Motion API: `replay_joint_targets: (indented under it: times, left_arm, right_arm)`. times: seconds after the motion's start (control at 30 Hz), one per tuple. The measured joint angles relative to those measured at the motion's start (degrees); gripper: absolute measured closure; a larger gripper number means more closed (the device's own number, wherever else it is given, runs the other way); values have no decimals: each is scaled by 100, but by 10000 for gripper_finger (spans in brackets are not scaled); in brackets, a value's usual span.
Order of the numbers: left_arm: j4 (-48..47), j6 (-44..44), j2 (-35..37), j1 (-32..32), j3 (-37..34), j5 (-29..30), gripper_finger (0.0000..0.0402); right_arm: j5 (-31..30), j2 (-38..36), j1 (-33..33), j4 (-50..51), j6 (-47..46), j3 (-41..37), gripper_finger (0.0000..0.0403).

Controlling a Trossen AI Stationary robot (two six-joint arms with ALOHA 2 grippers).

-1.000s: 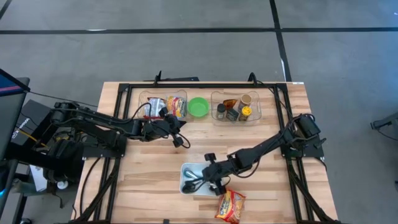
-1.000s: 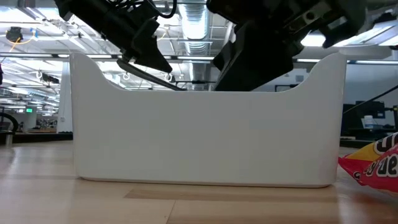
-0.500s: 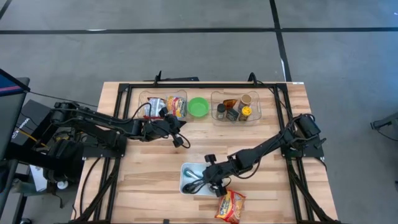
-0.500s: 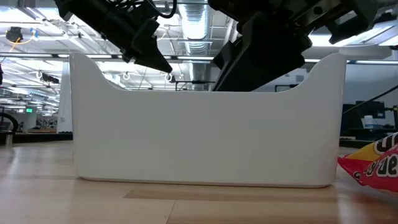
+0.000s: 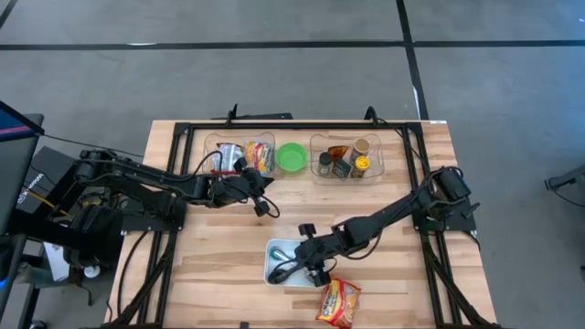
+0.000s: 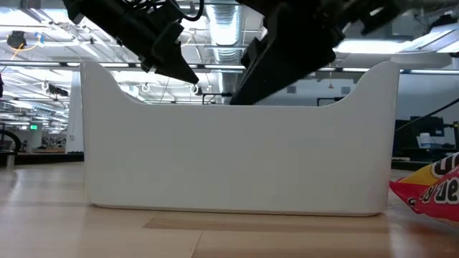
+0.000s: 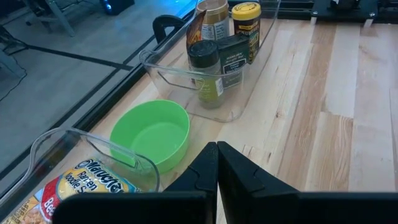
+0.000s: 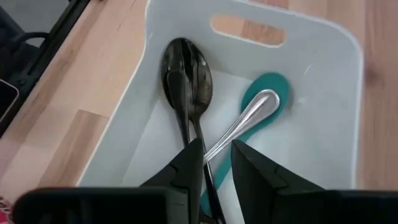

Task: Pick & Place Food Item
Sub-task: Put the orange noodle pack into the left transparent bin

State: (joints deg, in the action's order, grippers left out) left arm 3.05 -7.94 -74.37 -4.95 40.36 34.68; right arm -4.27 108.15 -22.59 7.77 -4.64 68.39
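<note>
Wooden table (image 5: 219,247) | grey floor | left jaws shut, empty | right jaws slightly apart over white bin (image 5: 276,260)

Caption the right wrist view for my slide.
Right tool over white bin holding spoons, fingers straddling a silver handle.

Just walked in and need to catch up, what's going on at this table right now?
The right gripper hangs low over the white plastic bin, its fingers slightly apart around the handle of a silver metal spoon lying with a black spoon and a teal spoon. The left gripper waits shut beside the green plastic bowl. An orange ramen packet lies on the wooden table next to the bin.
</note>
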Motion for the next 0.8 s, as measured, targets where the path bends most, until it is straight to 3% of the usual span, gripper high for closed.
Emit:
replay_joint_targets:
  times: [0.27,0.8]
  left_arm:
    - [2,-2,0,-3,0,0,399]
    - [53,44,0,-61,0,-2,399]
  right_arm:
    - [-1,-3,-146,1256,-82,779,326]
    - [-26,-1,-562,4766,-1692,2291,326]
